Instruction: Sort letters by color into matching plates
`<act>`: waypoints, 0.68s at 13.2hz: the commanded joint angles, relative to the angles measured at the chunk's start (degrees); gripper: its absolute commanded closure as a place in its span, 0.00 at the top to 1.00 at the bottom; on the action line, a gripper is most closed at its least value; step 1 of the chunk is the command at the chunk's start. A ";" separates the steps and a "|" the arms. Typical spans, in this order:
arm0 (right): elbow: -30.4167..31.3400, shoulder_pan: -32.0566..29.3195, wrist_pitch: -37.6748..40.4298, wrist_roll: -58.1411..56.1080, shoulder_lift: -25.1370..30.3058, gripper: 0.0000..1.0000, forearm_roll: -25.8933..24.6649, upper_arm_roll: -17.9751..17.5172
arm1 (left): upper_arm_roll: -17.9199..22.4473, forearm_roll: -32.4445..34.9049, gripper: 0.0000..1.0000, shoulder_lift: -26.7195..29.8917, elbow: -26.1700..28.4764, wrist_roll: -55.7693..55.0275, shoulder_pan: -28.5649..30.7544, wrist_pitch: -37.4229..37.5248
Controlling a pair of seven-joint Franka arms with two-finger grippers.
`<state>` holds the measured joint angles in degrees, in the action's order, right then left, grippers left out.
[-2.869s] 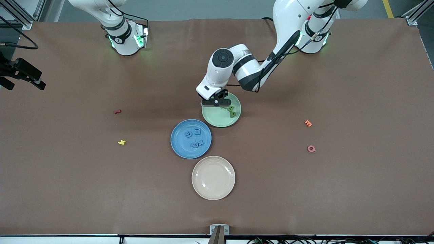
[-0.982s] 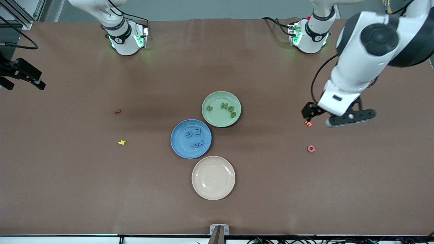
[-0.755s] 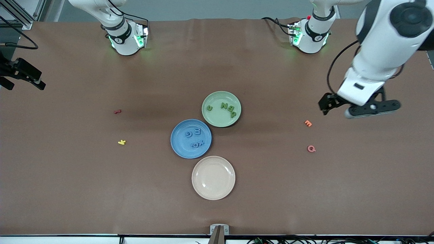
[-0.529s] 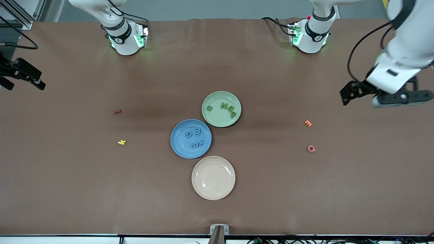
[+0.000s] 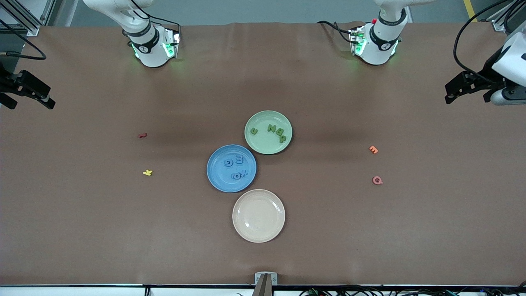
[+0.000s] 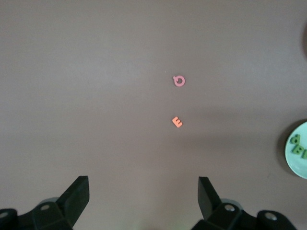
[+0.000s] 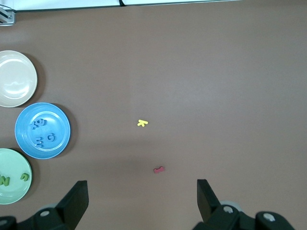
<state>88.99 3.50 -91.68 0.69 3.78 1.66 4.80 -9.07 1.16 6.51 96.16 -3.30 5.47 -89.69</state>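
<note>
The brown bench (image 5: 82, 230) carries three plates close together in the middle. The cream plate (image 5: 258, 215), nearest the front camera, is bare. The blue plate (image 5: 231, 168) holds the four blue letters (image 5: 236, 167), and the pale green plate (image 5: 268, 132), farthest from the camera, holds the four green letters (image 5: 273, 130), so the sorting looks complete.

The left gripper (image 5: 472, 88) hangs over the left arm's end of the bench, fingers (image 6: 76, 199) wide apart and empty. The right gripper (image 7: 142, 203) is high over the right arm's end, also spread and empty.

The foam letters are probably very light, soft and thin. A pinch across the outer edges, pressed low to the plate, should hold them.
</note>
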 commanded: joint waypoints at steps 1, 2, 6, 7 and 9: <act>-1.63 -1.13 0.53 -0.16 -0.87 1.00 -0.69 -0.93 | 0.72 -0.46 1.00 0.17 -2.64 0.75 -2.39 4.34; -1.63 -1.13 0.53 -0.16 -0.87 1.00 -0.69 -0.85 | 0.80 -0.20 1.00 0.34 -2.99 0.66 -3.35 5.39; -1.63 -1.13 0.53 -0.16 -0.87 1.00 -0.69 -0.93 | 0.80 -0.19 1.00 1.75 -3.08 0.13 -4.68 7.86; -1.63 -1.13 0.53 -0.16 -0.87 1.00 -0.69 -0.93 | 0.80 -0.46 1.00 1.58 -3.17 0.48 -4.33 7.86; -1.63 -1.13 0.53 -0.16 -0.87 1.00 -0.61 -0.85 | 0.72 -0.72 1.00 1.05 -4.30 0.84 -3.54 7.86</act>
<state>88.99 3.50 -91.68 0.69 3.78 1.66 4.80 -8.77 1.15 7.65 93.33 -3.38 1.48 -82.90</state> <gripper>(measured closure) 0.000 0.000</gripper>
